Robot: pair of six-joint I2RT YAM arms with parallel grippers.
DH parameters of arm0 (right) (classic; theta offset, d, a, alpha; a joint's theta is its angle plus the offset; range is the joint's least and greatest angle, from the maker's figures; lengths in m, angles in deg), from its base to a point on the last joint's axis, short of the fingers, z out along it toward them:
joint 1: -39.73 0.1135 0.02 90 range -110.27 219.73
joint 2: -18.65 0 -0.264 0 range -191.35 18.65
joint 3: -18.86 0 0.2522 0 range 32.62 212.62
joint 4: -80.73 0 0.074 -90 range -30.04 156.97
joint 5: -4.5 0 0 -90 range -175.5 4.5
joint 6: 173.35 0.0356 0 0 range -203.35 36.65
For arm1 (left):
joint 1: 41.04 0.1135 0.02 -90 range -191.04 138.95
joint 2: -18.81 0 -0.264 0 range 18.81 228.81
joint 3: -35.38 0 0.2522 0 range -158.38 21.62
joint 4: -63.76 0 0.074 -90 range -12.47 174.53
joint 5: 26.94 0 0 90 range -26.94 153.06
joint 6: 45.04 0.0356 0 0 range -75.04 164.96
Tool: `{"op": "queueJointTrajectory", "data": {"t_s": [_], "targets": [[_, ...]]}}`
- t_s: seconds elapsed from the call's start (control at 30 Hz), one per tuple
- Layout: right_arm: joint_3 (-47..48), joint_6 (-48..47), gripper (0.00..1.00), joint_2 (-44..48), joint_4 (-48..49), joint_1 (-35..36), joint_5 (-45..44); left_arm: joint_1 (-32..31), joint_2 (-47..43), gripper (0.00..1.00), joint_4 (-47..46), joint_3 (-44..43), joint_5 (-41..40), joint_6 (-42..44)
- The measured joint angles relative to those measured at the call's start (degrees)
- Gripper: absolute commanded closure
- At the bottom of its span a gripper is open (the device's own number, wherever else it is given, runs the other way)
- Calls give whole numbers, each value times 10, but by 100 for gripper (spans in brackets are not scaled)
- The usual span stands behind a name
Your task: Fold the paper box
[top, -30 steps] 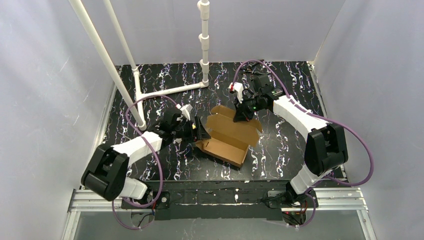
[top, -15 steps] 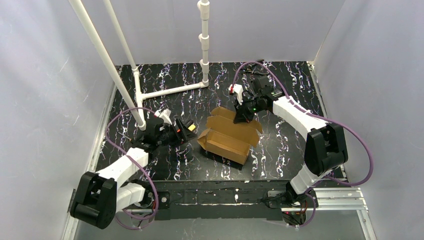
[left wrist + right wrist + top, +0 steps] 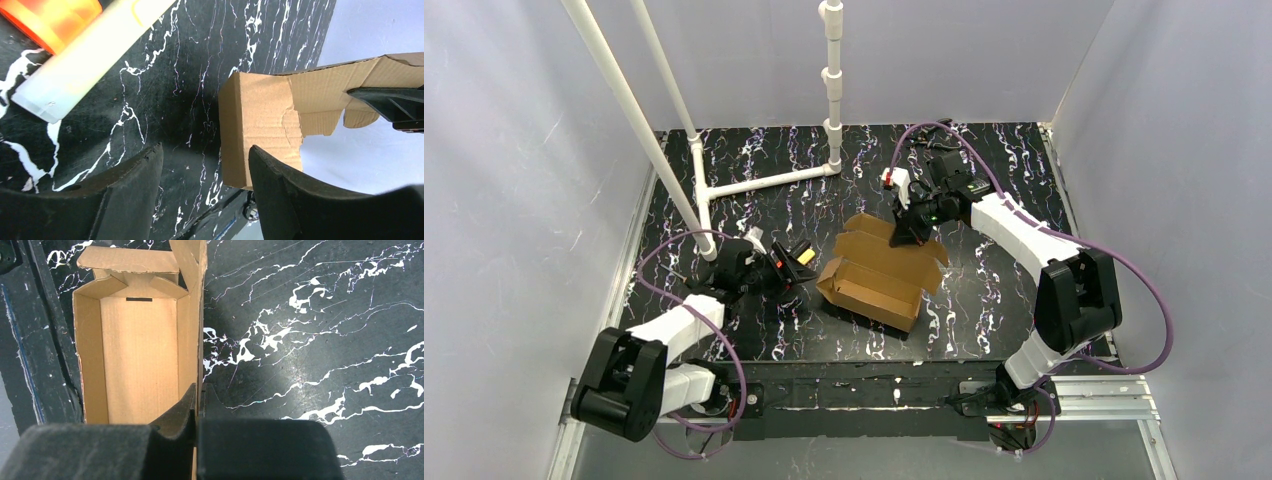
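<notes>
Pipes of white plastic (image 3: pixel 764 181) stand near the far left corner of the black marbled surface (image 3: pixel 994 160). Toward the near edge from them, left of the middle, the left gripper (image 3: pixel 796 268) hangs low over the surface. Its two fingers (image 3: pixel 125 192) are spread apart and mostly bare surface shows between them. It points at the paper box (image 3: pixel 879 282), which is just beside it but apart from it. The paper box lies about in the middle of the surface, a little toward the right edge. It is formed into an open tray of brown cardboard, and its lid flap stands up on the far side. At that far side the right gripper (image 3: pixel 911 228) comes down from the far right. Its fingers are pressed together on the lid flap of the paper box.
</notes>
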Motion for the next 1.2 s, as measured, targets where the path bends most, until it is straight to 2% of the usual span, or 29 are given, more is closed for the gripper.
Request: {"op": "queueJointTrajectory", "data": {"t_s": [0.53, 0.87, 1.2], "targets": [[0, -1, 99, 0, 0, 8, 6, -54, 86, 40, -86, -37, 54, -31], [0, -8, 99, 1, 0, 17, 1, -70, 110, 44, -94, -48, 63, -30], [0, -14, 99, 14, 0, 43, -54, -92, 129, 46, -87, -71, 66, -23]]}}
